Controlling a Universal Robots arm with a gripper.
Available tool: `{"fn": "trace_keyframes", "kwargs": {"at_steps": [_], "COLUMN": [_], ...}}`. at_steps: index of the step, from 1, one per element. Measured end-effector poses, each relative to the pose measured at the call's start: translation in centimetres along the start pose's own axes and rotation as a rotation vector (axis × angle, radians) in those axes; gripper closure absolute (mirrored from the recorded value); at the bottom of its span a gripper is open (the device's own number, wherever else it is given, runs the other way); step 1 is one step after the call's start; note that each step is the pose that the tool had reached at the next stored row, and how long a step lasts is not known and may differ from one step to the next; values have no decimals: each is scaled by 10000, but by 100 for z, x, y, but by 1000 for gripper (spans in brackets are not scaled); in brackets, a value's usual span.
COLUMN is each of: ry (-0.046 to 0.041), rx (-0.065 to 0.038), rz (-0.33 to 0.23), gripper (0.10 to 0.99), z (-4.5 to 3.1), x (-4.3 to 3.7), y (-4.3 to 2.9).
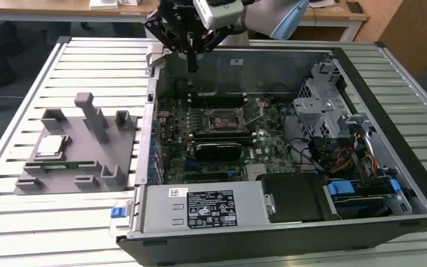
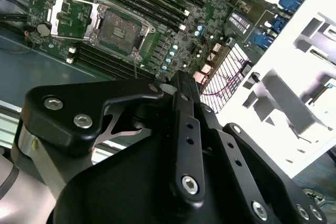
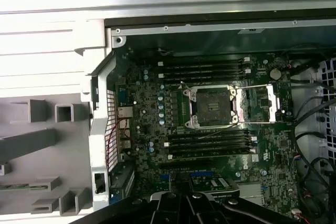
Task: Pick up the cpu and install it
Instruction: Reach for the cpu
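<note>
The gripper looms closest in the second wrist view, its black linkage spread wide and its fingers drawn together on nothing. In the exterior view it hangs above the far wall of the open computer case, over the motherboard inside it. In the middle of the case the processor socket stands bare, its metal retaining frame flipped open beside it. The cpu lies outside the case, on the grey fixture plate that rests on the table just beside the case, on the exterior view's left. A green memory stick lies on the same plate, near the cpu, well apart from the gripper.
</note>
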State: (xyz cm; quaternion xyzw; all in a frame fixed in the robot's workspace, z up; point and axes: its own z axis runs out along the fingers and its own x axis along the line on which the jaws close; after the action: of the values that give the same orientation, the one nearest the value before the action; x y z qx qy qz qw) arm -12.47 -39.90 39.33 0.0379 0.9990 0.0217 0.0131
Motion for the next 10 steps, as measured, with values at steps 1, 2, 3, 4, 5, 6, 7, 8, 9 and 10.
{"fn": "trace_keyframes", "kwargs": {"at_steps": [1, 2, 3, 4, 5, 6, 7, 8, 9, 10], "ry": [0, 0, 0, 1, 0, 0, 0, 0, 0, 0], "rx": [0, 0, 0, 0, 0, 0, 0, 0, 0, 0], "rz": [0, 0, 0, -1, 0, 1, 0, 1, 1, 0], "gripper": [980, 980, 980, 980, 980, 980, 980, 980, 980, 980], "z": [0, -1, -1, -1, -2, -2, -2, -2, -3, -3], "x": [12, 25, 39, 53, 68, 79, 91, 103, 114, 126], "y": [-1, -2, -3, -4, -5, -6, -6, -7, -8, -9]}}
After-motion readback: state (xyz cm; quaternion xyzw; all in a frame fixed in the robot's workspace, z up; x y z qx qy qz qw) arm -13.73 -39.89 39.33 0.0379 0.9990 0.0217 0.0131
